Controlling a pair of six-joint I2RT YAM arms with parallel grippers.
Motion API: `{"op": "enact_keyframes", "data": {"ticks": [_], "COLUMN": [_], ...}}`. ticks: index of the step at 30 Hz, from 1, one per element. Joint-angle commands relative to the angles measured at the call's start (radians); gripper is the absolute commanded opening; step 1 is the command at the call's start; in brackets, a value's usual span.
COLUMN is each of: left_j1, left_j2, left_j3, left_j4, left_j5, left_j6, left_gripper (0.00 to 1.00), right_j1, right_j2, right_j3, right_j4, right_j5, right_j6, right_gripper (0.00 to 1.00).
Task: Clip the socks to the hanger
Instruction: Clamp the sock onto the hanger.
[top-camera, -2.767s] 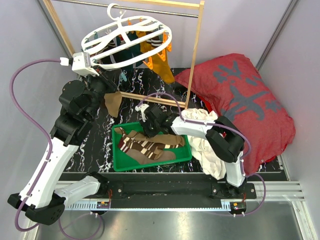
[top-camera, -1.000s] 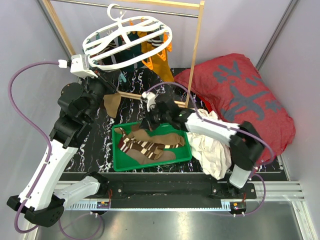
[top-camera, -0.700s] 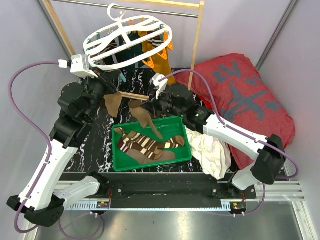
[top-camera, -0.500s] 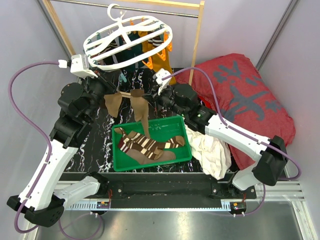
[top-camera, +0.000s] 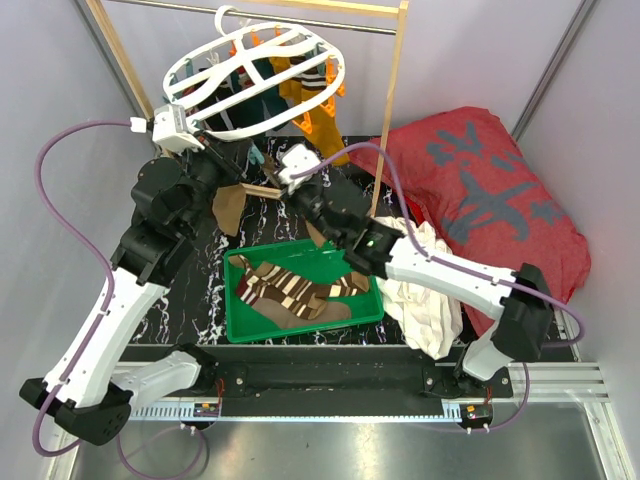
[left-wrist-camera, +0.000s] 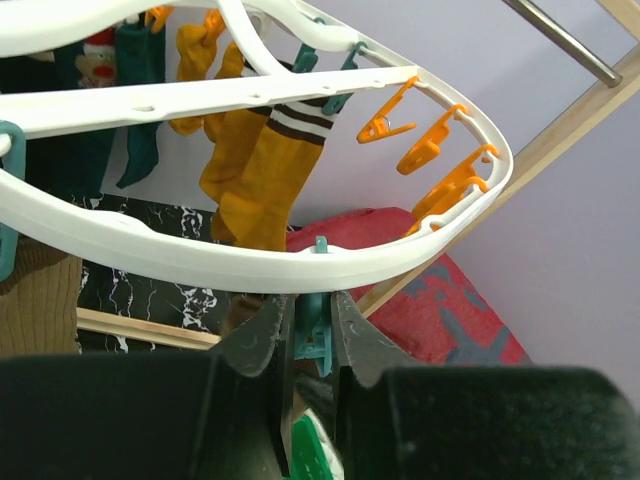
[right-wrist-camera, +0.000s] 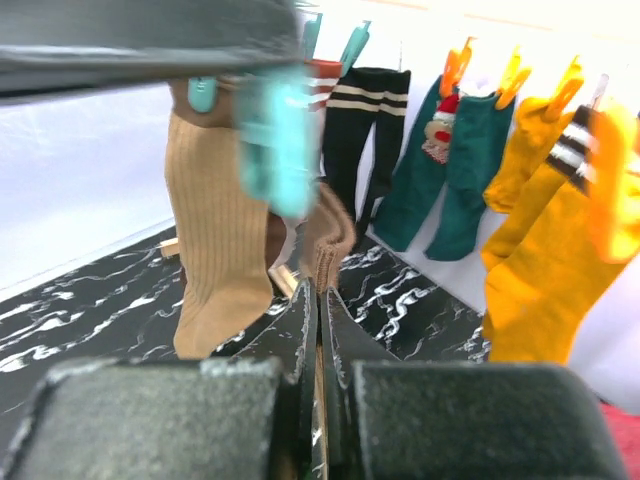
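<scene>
Under the hanger (left-wrist-camera: 250, 265) rim, your left gripper (left-wrist-camera: 305, 312) is squeezing a teal clip (left-wrist-camera: 312, 342) and your right gripper (right-wrist-camera: 320, 300) is pinching a brown sock (right-wrist-camera: 326, 235) just beneath, risking a missed bite if the frame swings.

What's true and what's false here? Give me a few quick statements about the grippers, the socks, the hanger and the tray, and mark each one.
1. The right gripper is shut on a brown sock. True.
2. The green tray is empty. False: striped socks lie in it.
3. The left gripper is closed on a teal clip under the rim of the hanger. True.
4. No socks hang from the hanger yet. False: mustard socks, among others, are clipped to it.
5. The red cushion lies on the left arm's side of the tray. False: it lies on the right arm's side.
</scene>
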Motion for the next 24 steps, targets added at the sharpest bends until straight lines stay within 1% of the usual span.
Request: {"op": "enact_keyframes", "data": {"ticks": [1, 6, 11, 24], "left_j1": [-0.002, -0.002, -0.002, -0.002], "left_j2": [0.017, 0.019, 0.011, 0.019], "left_j3": [0.045, 0.054, 0.047, 0.051], "left_j4": [0.045, 0.044, 0.030, 0.030], "left_j5": [-0.030, -0.041, -0.060, -0.072], "left_j6": [-0.031, -0.028, -0.025, -0.027], "left_gripper": [0.05, 0.05, 0.05, 0.05], "right_j1": [0.056, 0.080, 0.096, 0.141], "right_j2": [0.045, 0.062, 0.068, 0.034], "right_j3": [0.045, 0.050, 0.057, 0.037], "right_j4": [0.163, 0.221, 0.238, 0.235], "right_j5": [0.205, 0.260, 0.286, 0.240], "right_j6": [-0.153, -0.183, -0.205, -0.214], "right_gripper": [0.00, 0.00, 0.00, 0.00]}}
